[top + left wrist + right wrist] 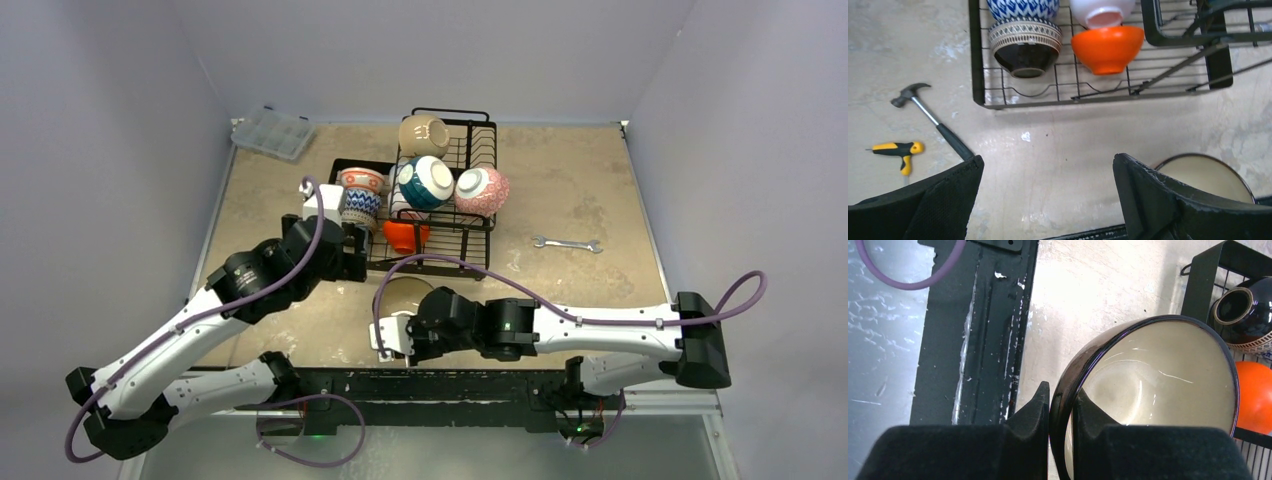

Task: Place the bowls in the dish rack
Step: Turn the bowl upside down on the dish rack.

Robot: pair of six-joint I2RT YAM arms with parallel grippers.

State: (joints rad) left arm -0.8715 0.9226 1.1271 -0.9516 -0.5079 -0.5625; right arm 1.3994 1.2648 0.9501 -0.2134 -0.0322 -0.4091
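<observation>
The black wire dish rack (470, 150) holds a tan bowl (423, 135), a teal bowl (425, 182), a pink bowl (481, 191), a red floral bowl (362, 180), a blue-patterned bowl (360, 206) and an orange bowl (405, 236). My right gripper (1060, 405) is shut on the rim of a dark bowl with a cream lining (1158, 375), tilted just in front of the rack (1208, 280). It also shows in the top view (405, 295). My left gripper (1048, 190) is open and empty over bare table, near the rack's front left corner (979, 75).
A hammer (930, 120) and a yellow-handled tool (898, 150) lie left of the rack. A wrench (566, 243) lies to the right. A clear plastic box (272, 132) sits at the back left. The black table edge rail (978, 330) is beside the held bowl.
</observation>
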